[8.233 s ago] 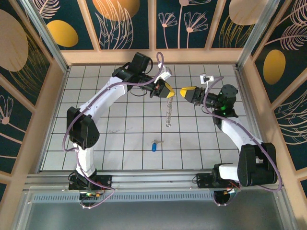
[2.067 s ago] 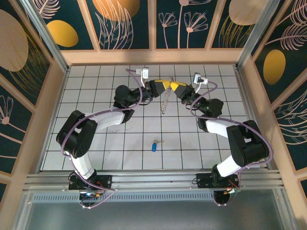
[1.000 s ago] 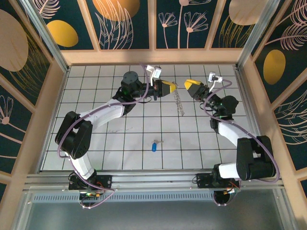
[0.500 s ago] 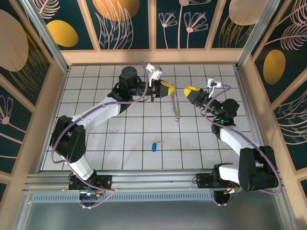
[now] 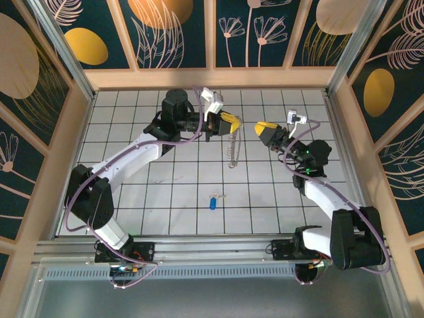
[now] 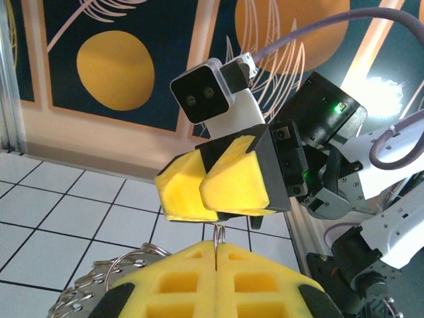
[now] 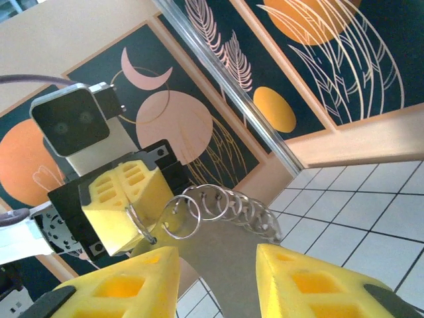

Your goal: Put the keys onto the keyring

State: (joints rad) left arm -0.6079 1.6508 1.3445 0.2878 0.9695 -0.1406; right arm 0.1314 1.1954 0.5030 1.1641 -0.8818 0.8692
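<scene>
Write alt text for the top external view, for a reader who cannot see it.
The left gripper holds the keyring, which hangs from it over the tiled table, with the right gripper facing it across a gap. A blue key lies on the table nearer the arm bases.

I see a table (image 5: 165, 199) of white tiles ruled by a dark grid. The key (image 5: 212, 203) has a bright blue head, and the keyring (image 5: 232, 149) is silvery metal. The left gripper (image 5: 230, 124) and right gripper (image 5: 264, 128) are yellow on black. The left arm (image 5: 132, 156) and right arm (image 5: 331, 195) are white and black, with purple cables (image 5: 79, 189). The walls (image 5: 179, 40) are navy with orange discs and pale line-drawn leaves, framed in light wood.
</scene>
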